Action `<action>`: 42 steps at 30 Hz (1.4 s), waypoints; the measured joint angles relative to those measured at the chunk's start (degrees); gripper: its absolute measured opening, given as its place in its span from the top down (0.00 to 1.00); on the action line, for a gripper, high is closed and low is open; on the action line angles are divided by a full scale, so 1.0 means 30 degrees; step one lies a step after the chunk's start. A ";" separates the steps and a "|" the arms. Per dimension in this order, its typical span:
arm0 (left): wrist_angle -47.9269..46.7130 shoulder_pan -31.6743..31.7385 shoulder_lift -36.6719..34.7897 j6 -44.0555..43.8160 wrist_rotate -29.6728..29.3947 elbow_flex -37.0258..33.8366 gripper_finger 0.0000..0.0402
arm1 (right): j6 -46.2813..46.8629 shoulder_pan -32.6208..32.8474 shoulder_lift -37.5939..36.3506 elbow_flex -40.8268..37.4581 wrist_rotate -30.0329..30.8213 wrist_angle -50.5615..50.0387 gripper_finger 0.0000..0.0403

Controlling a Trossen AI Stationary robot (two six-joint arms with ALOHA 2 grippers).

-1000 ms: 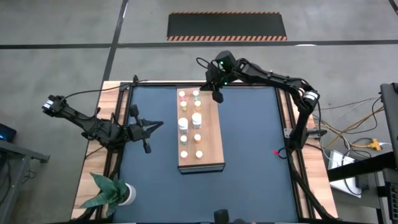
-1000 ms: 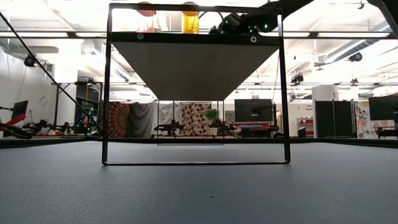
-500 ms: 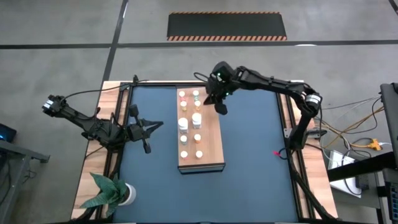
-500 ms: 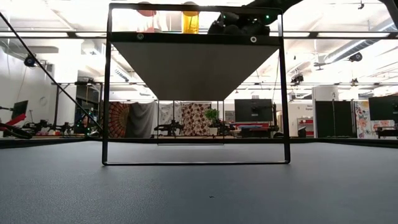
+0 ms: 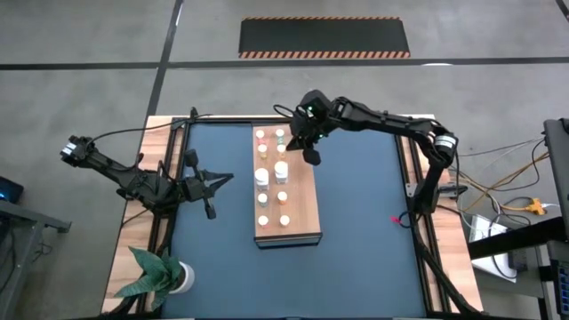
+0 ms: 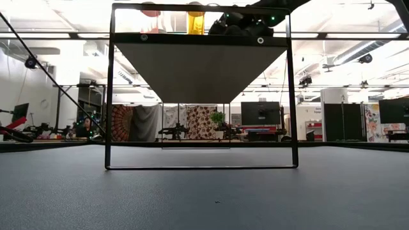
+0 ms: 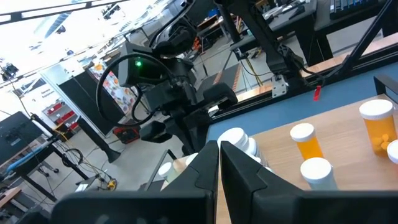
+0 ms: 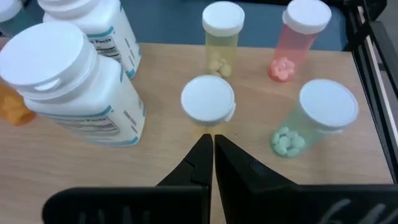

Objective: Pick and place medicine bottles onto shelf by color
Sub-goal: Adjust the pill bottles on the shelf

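The small medicine bottles (image 5: 272,174) with white caps are all standing in two rows on the long light-brown wooden shelf (image 5: 302,213), which is resting mid-bench on the dark mat. We are seeing the right pincer (image 5: 312,156) swing in from beyond the shelf's far end and settle over its far right corner, clenched and carrying nothing. We are reading that as sorting nearly done, or a re-pick coming. In its wrist view a yellow bottle (image 8: 208,103) is sitting just ahead, crowded by green (image 8: 316,121), pink (image 8: 297,38) and a large white labelled bottle (image 8: 73,93). The left pincer (image 5: 210,212) is waiting clenched, well left of the shelf; a potted green plant (image 5: 160,277) is standing at the near left corner.
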 joint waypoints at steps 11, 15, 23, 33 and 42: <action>-0.0091 0.0000 0.0000 0.0000 0.0000 0.0000 1.00 | 0.0251 0.0040 0.0235 -0.0044 0.0016 0.0570 0.98; -0.0109 0.0000 0.0000 -0.0043 0.0007 0.0000 1.00 | 0.0329 0.0090 -0.0173 -0.0044 0.0016 0.0186 0.98; -0.0114 -0.0046 0.0081 -0.3408 0.1655 0.0000 1.00 | 0.0903 0.2847 -0.2052 -0.0231 0.4391 -0.2364 0.98; -0.0316 -0.0051 0.1852 -0.7744 0.4765 0.0000 1.00 | 0.4446 0.8176 -0.5699 -0.3167 0.9826 -0.2319 0.98; -0.0794 -0.0017 0.3453 -0.7683 0.4485 0.0079 1.00 | 0.7361 1.1647 -0.8049 -0.6977 1.2578 0.0845 0.98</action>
